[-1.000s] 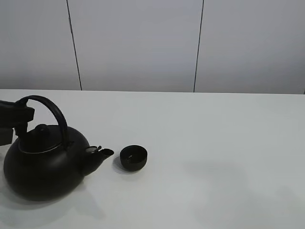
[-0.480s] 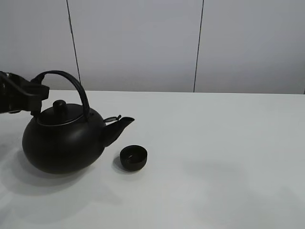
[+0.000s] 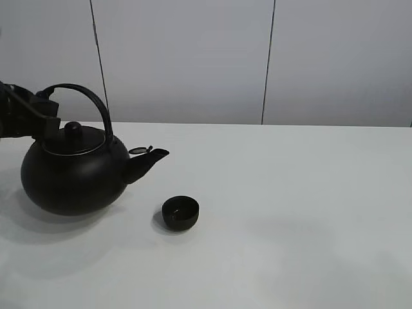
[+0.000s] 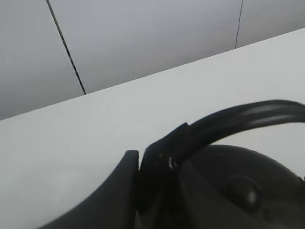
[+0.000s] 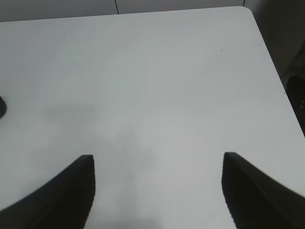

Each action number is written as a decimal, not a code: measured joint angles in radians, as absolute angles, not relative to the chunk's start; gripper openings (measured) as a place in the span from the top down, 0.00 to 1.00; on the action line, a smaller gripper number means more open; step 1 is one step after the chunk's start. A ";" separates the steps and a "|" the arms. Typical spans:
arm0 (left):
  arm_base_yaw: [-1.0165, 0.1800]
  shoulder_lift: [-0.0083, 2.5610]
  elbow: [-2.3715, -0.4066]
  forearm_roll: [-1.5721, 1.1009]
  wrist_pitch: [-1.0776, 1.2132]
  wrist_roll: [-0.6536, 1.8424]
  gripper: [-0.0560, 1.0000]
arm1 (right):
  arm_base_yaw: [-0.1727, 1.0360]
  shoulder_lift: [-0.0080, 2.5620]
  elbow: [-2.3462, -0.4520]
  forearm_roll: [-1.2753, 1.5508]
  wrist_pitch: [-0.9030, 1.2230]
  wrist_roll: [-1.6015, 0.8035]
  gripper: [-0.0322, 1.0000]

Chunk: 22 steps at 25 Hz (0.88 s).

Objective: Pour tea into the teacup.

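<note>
Grey wall panels (image 3: 187, 58) are backing a white surface (image 3: 296, 193). Near its left edge the left gripper (image 3: 46, 114) is clamping the handle of the kettle (image 3: 71, 177); the teacup (image 3: 180, 212) is sitting nearby, apart. The right gripper (image 5: 157, 191) is gaping.

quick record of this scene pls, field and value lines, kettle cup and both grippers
kettle: black, arched handle, about upright, looks lifted off the table
spout: points toward the teacup, short of it, not over it
teacup: small, black, upright on the table, apart from the kettle
tea: no stream visible
left gripper: shut on the kettle's handle
right gripper: open, above bare table, holding nothing
</note>
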<state>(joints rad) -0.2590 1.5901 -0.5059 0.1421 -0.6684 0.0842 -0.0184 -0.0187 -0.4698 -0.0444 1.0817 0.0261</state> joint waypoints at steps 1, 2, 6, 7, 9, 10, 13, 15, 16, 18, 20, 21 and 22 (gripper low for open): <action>-0.265 1.590 -0.506 0.142 -0.678 0.100 0.82 | -0.018 -0.019 -0.470 -0.044 1.082 0.026 0.47; -0.268 1.590 -0.506 0.142 -0.692 0.114 0.82 | -0.018 -0.019 -0.470 -0.044 1.082 0.026 0.47; -0.276 1.590 -0.506 0.144 -0.718 0.127 0.82 | -0.016 -0.019 -0.470 -0.044 1.082 0.026 0.47; -0.283 1.590 -0.507 0.144 -0.718 0.127 0.82 | -0.014 -0.019 -0.470 -0.044 1.082 0.026 0.47; -0.297 1.590 -0.507 0.144 -0.718 0.131 0.82 | -0.014 -0.019 -0.470 -0.044 1.082 0.026 0.47; -0.302 1.590 -0.507 0.144 -0.718 0.133 0.82 | -0.014 -0.019 -0.470 -0.044 1.082 0.026 0.47; -0.306 1.590 -0.507 0.144 -0.718 0.136 0.82 | -0.014 -0.019 -0.470 -0.044 1.082 0.026 0.47; -0.309 1.590 -0.507 0.144 -0.717 0.141 0.82 | -0.014 -0.019 -0.470 -0.044 1.082 0.026 0.47; -0.313 1.590 -0.507 0.143 -0.715 0.148 0.82 | -0.014 -0.019 -0.470 -0.044 1.082 0.026 0.47; -0.317 1.590 -0.507 0.142 -0.707 0.162 0.82 | -0.014 -0.019 -0.470 -0.044 1.082 0.026 0.47; -0.318 1.590 -0.507 0.135 -0.696 0.169 0.82 | -0.014 -0.019 -0.470 -0.044 1.082 0.026 0.47; -0.318 1.590 -0.507 0.126 -0.689 0.170 0.82 | -0.014 -0.019 -0.470 -0.044 1.082 0.026 0.47; -0.319 1.590 -0.507 0.116 -0.684 0.172 0.82 | -0.014 -0.019 -0.470 -0.044 1.082 0.026 0.47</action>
<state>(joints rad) -0.3187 1.5901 -0.5074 0.1157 -0.6841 0.1718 -0.0135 -0.0187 -0.4698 -0.0444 1.0817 0.0261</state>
